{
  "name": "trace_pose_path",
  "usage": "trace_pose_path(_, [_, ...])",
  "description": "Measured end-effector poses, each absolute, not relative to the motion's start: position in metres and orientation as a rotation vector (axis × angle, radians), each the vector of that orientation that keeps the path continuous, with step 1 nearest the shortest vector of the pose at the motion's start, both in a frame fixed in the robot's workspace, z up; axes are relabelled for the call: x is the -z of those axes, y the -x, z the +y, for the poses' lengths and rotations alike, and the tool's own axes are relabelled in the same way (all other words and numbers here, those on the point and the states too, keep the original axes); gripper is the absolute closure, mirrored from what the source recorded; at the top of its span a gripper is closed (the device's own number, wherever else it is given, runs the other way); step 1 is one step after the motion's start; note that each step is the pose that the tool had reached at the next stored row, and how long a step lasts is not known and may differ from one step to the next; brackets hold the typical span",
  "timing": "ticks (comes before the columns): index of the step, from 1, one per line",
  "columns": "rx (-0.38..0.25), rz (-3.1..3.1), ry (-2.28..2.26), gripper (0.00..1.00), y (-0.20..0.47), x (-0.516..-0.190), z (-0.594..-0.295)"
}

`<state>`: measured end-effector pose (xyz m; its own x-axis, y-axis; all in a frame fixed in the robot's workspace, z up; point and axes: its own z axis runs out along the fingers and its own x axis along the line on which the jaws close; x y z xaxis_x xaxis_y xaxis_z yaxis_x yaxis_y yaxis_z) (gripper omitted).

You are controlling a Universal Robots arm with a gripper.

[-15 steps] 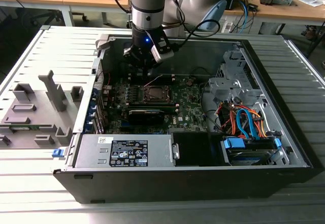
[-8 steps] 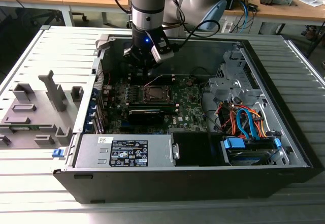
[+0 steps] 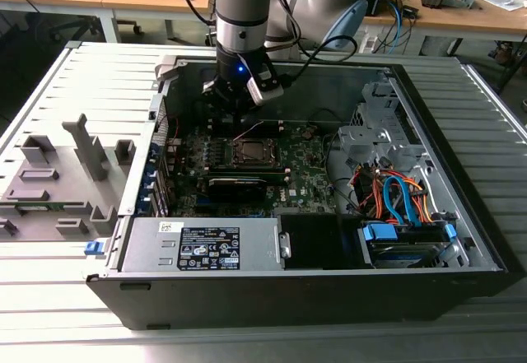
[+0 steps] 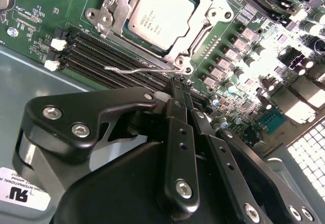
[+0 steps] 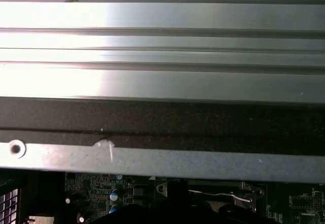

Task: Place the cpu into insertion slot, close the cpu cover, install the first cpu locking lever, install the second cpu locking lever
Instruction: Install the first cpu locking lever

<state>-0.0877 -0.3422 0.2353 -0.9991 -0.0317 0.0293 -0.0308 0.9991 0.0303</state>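
Claw (image 4: pixel 179 94) by lever (image 4: pixel 137 70), cpu (image 4: pixel 160 14) flat in slot

Cpu (image 4: pixel 161 14) in insertion slot (image 4: pixel 202 46)

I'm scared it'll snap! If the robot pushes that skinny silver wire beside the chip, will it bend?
Probably springy, not floppy: the wire lever is thin metal yet holds a straight line. Being smooth and shiny, it may slip off the gripper. One end seems pinned beside the cpu, so it likely swings rather than slides.
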Motion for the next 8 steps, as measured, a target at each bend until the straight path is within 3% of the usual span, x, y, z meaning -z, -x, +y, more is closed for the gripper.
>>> trace_pose_path(8, [0.047, -3.111, -0.049, 0.89, 0.086, -0.2344, -0.3422])
